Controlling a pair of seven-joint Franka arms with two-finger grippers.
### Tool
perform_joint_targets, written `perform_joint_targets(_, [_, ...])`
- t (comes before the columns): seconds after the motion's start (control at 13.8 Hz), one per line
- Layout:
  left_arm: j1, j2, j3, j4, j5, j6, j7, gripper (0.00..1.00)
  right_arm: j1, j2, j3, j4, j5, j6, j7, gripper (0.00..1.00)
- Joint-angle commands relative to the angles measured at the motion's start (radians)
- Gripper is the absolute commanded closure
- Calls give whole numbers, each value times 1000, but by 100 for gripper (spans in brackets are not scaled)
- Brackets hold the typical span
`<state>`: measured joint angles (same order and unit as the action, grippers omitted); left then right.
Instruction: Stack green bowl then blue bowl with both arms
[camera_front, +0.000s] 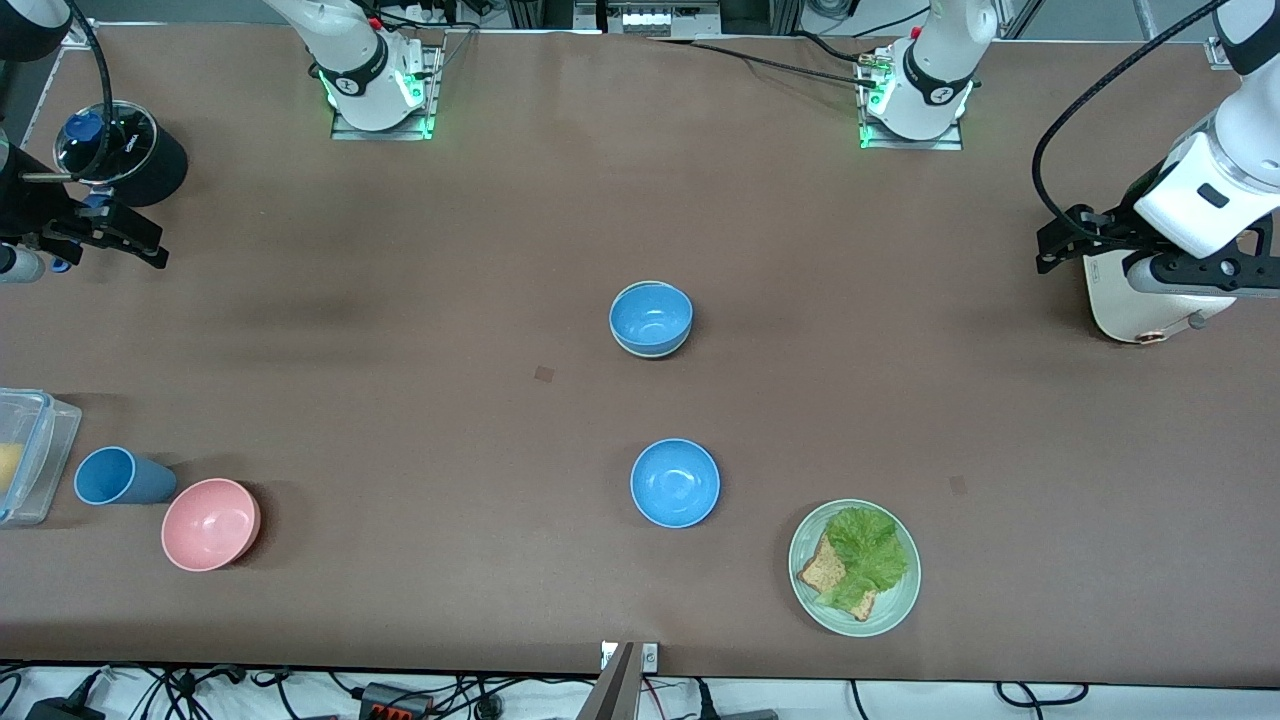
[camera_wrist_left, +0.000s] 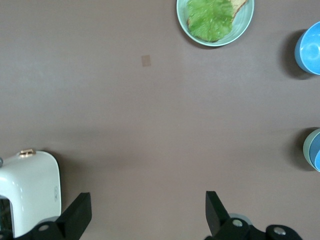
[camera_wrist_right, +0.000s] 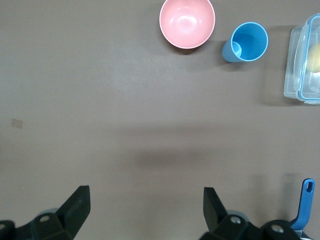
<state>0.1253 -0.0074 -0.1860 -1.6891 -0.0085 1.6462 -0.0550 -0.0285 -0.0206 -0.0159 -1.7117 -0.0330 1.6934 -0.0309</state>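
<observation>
- The left gripper (camera_wrist_left: 145, 215) hung in the air at the left arm's end of the table, its two black fingers (camera_wrist_left: 77, 214) spread wide with nothing between them.
- Just beside it stood a cream-white toaster (camera_front: 1135, 305), partly hidden under the left arm's wrist in the front view.
- Out from that gripper, toward the table's middle, a blue bowl (camera_front: 651, 316) sat nested in the green bowl (camera_front: 648, 349); only a thin pale-green rim showed around and under the blue.
- In the left wrist view this stack appeared cut by the picture's edge, the green bowl's rim (camera_wrist_left: 306, 148) wrapping the blue one.
- A second blue bowl (camera_front: 675, 482) stood alone on the table, nearer to the front camera than the stack and apart from it.
- Beside that second bowl, toward the left arm's end, lay a pale-green plate (camera_front: 900, 600) with toast and lettuce on it.
- The right gripper (camera_wrist_right: 145, 212) hung over the right arm's end of the table, its fingers likewise wide apart and empty.
- Close by it stood a black round container (camera_front: 150, 160) with a clear lid.
- Nearer to the front camera at that end were a pink bowl (camera_front: 210, 523), a blue cup (camera_front: 122, 476) standing beside it, and a clear plastic box (camera_front: 35, 455).
- Both arms waited well apart from the bowls.
</observation>
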Motion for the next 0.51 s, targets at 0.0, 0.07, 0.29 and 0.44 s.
perform_joint_targets(0.0, [-9,-3,14,-1,-22,-16,-11,0,-10,1,7,9,18,-8,-47,0])
perform_joint_targets(0.07, [-10,6,13,12,-22,-17,-5,0,-8,2,8,13,19,-9,-37,0])
perform_joint_targets(0.29, [-7,20,10,28,-44,-20,-9,0,-7,2,8,15,18,-8,-37,0])
perform_joint_targets(0.44, [-1,23,13,29,-45,-28,-9,0,-7,2,8,15,18,-9,-38,0])
